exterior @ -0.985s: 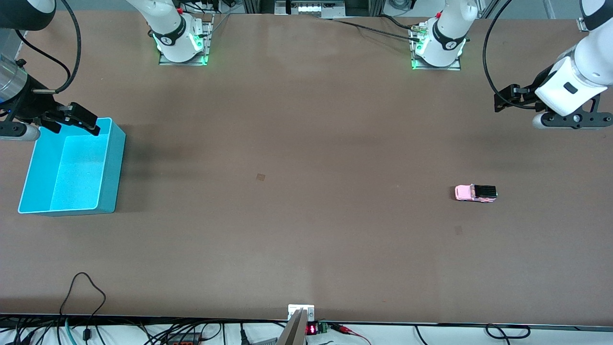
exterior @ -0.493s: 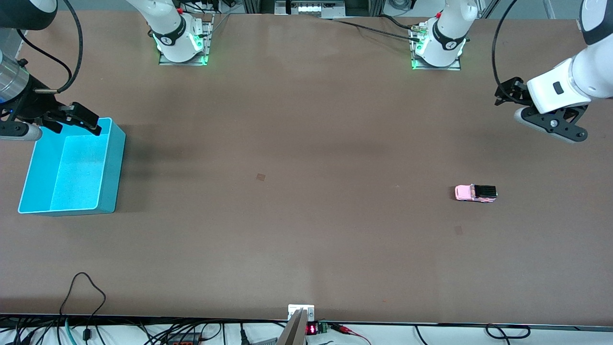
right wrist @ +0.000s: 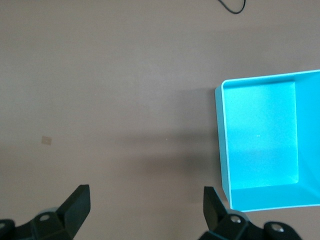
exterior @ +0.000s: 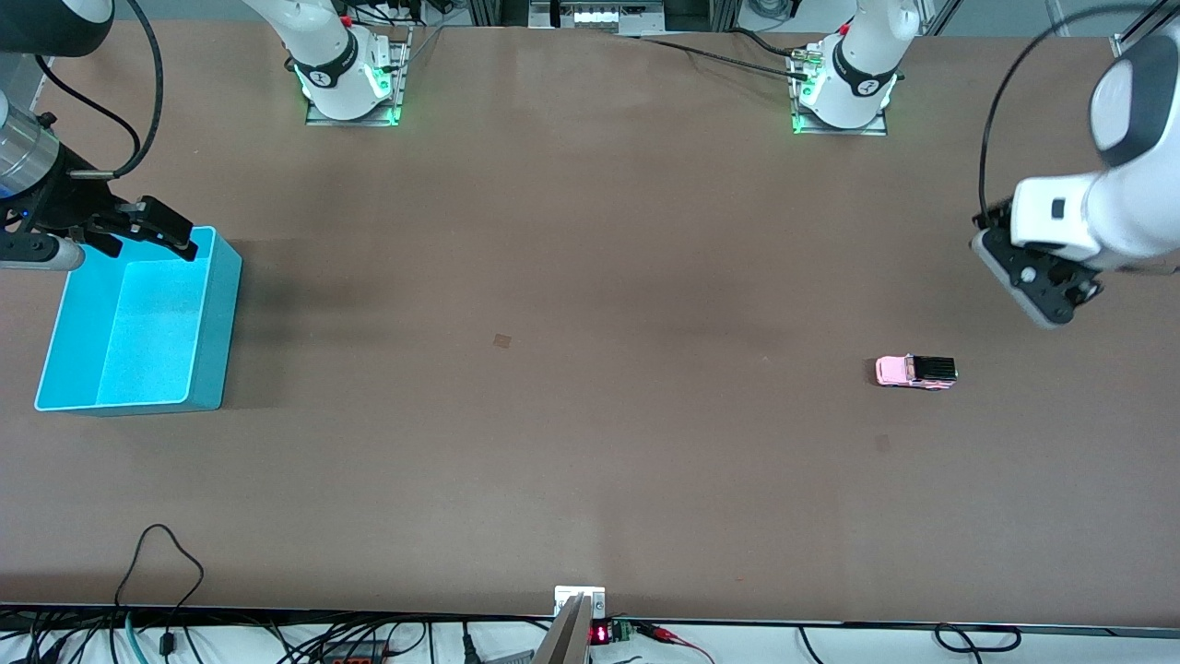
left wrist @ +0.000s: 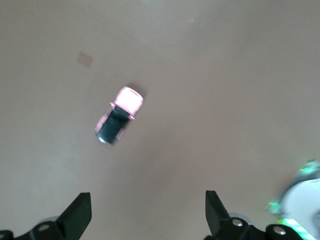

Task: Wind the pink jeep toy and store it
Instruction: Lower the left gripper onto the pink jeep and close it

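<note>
Pink jeep toy [exterior: 915, 372] alone on table [exterior: 590, 443], toward left arm's end. Left gripper [left wrist: 147, 212] spread wide above it, empty. Right gripper [right wrist: 145, 210] spread, waiting by cyan bin [exterior: 212, 318]. Risk: off-centre descent nudges tiny jeep, rolls away.

Two white arms with glossy rounded shells and black joint bands. Each base [exterior: 348, 83] sits on a metal plate lit green at the edges, with a black ring carrying a small white logo. Black cables loop off both wrists. Left gripper [left wrist: 147, 212]: black, two wedge-shaped fingers [left wrist: 80, 212], grey body with round screws. Right gripper [right wrist: 145, 210]: same black fingers [right wrist: 77, 202], silver cylinder at the wrist.
</note>
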Tool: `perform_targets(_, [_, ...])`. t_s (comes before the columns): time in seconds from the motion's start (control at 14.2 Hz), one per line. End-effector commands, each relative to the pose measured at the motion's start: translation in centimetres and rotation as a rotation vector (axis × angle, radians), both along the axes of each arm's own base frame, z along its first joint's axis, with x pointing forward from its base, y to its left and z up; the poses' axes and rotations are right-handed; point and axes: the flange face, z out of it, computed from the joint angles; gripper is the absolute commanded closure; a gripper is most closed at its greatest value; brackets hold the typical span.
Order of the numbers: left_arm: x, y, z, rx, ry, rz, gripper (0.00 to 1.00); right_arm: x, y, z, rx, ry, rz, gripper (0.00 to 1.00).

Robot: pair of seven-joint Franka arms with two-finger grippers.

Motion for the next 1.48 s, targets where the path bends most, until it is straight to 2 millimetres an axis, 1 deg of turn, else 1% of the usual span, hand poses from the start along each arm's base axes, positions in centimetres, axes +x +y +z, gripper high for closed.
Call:
perform_targets(0.0, [-0.6, 2.2, -5.2, -0.014, -0.047, -0.196, 0.00, 0.1, -0.5, 0.7, -0.017, -0.027, 0.002, 0.00])
perform_targets(0.14, [-0.3, 2.4, -10.3, -0.032, -0.054, -0.294, 0.00, 0.0, -0.5, 0.5, -0.015, -0.016, 0.002, 0.00])
perform_targets(0.21, [0.3, 2.5, -12.4, -0.038, -0.054, -0.323, 0.00, 0.0, -0.4, 0.5, -0.015, -0.015, 0.004, 0.00])
perform_targets(0.35, [1.3, 3.1, -15.9, -0.045, -0.083, -0.372, 0.00, -0.2, -0.3, 0.3, -0.016, 0.000, 0.005, 0.00])
perform_targets(0.56, [1.6, 3.5, -20.7, -0.061, -0.068, -0.425, 0.00, -0.4, -0.2, 0.5, -0.015, 0.008, 0.001, 0.00])
perform_targets(0.63, [1.8, 3.8, -21.6, -0.061, -0.082, -0.441, 0.00, -0.4, -0.2, 0.5, -0.014, 0.008, 0.000, 0.00])
perform_targets(0.91, [2.0, 3.8, -24.9, -0.066, -0.098, -0.465, 0.00, -0.4, -0.2, 0.5, -0.014, 0.008, 0.000, 0.00])
perform_targets(1.06, [2.1, 3.9, -25.4, -0.065, -0.109, -0.466, 0.01, -0.4, -0.2, 0.5, -0.014, 0.008, 0.000, 0.00])
perform_targets(1.2, [2.2, 4.0, -25.9, -0.065, -0.114, -0.466, 0.12, -0.4, -0.2, 0.5, -0.015, 0.008, 0.001, 0.00])
perform_targets(1.27, [2.2, 4.0, -26.0, -0.066, -0.112, -0.465, 0.20, -0.4, -0.2, 0.5, -0.014, 0.008, 0.000, 0.00])
perform_targets(1.34, [2.2, 4.0, -26.1, -0.066, -0.111, -0.465, 0.33, -0.4, -0.2, 0.5, -0.014, 0.008, 0.000, 0.00])
perform_targets(1.41, [2.1, 4.0, -26.1, -0.067, -0.109, -0.465, 0.50, -0.4, -0.2, 0.5, -0.014, 0.008, 0.000, 0.00])
